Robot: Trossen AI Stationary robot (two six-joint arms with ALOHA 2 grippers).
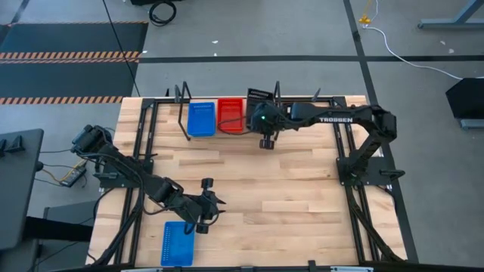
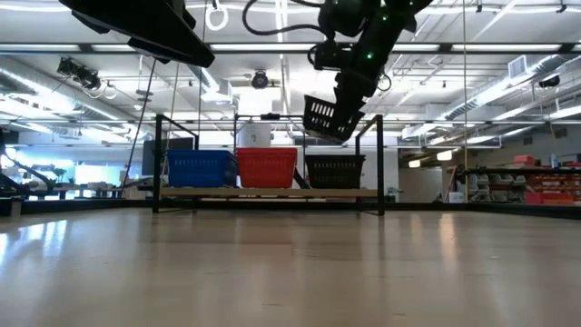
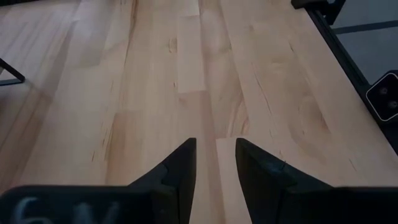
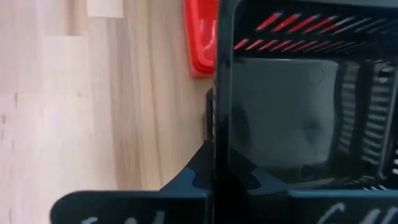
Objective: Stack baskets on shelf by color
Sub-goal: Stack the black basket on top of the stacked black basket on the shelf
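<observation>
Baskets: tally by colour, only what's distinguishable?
Blue: 2, one on the shelf at, one on the table at
Red: 1
Black: 2, shelf, right gripper holds one
Total: 5; nested ones cannot be told.

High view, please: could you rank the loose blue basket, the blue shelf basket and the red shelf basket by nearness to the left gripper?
From the left gripper:
1. Loose blue basket, beside it at the table's near edge.
2. Blue shelf basket, far edge.
3. Red shelf basket, just beyond.
</observation>
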